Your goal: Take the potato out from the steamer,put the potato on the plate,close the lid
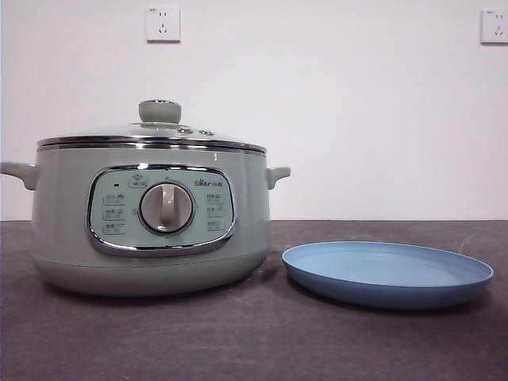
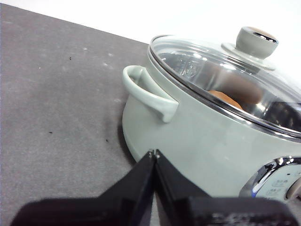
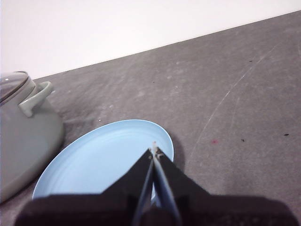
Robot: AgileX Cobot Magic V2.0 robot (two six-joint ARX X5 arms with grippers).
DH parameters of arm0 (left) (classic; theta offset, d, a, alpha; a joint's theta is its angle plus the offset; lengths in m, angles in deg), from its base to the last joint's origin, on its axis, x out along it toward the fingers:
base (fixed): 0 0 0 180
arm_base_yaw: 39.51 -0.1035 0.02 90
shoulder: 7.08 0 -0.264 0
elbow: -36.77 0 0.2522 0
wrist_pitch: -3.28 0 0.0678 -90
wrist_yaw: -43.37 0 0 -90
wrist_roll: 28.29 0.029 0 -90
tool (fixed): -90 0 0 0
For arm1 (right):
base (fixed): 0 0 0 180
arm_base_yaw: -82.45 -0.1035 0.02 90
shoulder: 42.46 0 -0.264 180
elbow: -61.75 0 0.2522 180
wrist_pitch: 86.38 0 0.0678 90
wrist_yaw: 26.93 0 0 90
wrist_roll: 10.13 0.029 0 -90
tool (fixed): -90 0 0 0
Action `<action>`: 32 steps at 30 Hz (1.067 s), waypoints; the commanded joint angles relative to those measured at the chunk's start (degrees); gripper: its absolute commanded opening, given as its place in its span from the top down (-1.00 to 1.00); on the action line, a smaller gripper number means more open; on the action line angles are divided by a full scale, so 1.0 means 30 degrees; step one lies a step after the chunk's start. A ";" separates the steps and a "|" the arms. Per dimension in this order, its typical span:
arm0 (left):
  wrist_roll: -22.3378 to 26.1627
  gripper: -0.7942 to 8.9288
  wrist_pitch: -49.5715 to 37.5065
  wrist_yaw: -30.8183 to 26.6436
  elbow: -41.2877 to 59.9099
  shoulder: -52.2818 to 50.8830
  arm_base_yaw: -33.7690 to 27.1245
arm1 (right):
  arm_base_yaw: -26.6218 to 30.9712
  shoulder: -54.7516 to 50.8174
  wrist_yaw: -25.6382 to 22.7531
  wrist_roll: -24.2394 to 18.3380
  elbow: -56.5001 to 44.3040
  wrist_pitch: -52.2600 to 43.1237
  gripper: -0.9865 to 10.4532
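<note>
The steamer point(image 1: 151, 226) stands on the dark grey table point(image 1: 254, 341), with its control panel point(image 1: 161, 209) and grey knob point(image 1: 167, 208) facing the front camera. The lid point(image 1: 155, 135) sits closed on the chrome rim, its sage-green knob point(image 1: 159, 111) on top.

Through the glass, in the left wrist view, the potato point(image 2: 225, 99) shows as an orange-brown curve inside the pot, beyond the left gripper point(image 2: 154, 153) and above it; only part of it is visible under the reflections.

The left gripper's jaws are pressed together tip to tip, holding nothing. It hangs just off the steamer's side wall, below one side handle point(image 2: 150, 94), apart from the lid and its knob.

The plate point(image 1: 387, 274) lies flat on the table just beside the steamer, not touching it in the front view. Nothing lies on it.

The right gripper point(image 3: 154, 151) has its jaws closed to a narrow point, also holding nothing. It hangs short of the plate's near rim; the blue surface spreads beyond and to one side of the tips. The steamer's other handle point(image 3: 37, 98) lies well off to that same side.

Neither arm enters the front view. Two wall sockets point(image 1: 163, 24) show on the white wall behind.
</note>
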 commanded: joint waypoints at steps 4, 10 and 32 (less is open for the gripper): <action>-0.0138 0.84 -0.0124 -0.0102 0.0197 -0.0051 -0.0051 | -0.0044 -0.0044 0.0022 0.0204 -0.0211 -0.0219 0.83; -0.0226 0.85 -0.0962 0.0051 0.0160 -0.0051 -0.0051 | -0.0044 -0.0044 0.0036 0.2463 -0.0175 -0.0772 0.83; 0.4430 0.85 0.2659 -0.0036 -1.5052 1.0958 -0.0051 | -0.0022 0.9704 0.0182 0.0831 1.4185 -0.0860 0.85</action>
